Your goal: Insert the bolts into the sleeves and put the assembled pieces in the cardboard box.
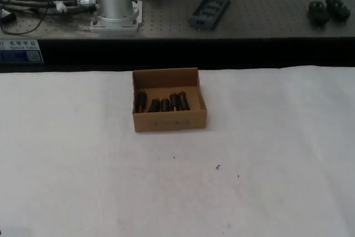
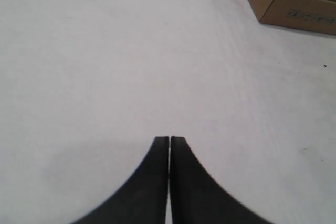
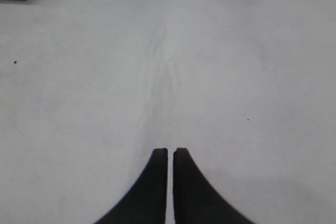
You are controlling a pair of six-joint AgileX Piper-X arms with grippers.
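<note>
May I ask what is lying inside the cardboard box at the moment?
Inside the cardboard box lie about five dark pieces in a row, some showing orange. The box's near wall hides their lower ends.

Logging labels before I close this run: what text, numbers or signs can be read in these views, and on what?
Dark print on the front wall of the cardboard box: too blurred to read.
Characters on the blue-and-white plate at the front edge of the perforated bench: too small to read.
No other text shows.
</note>
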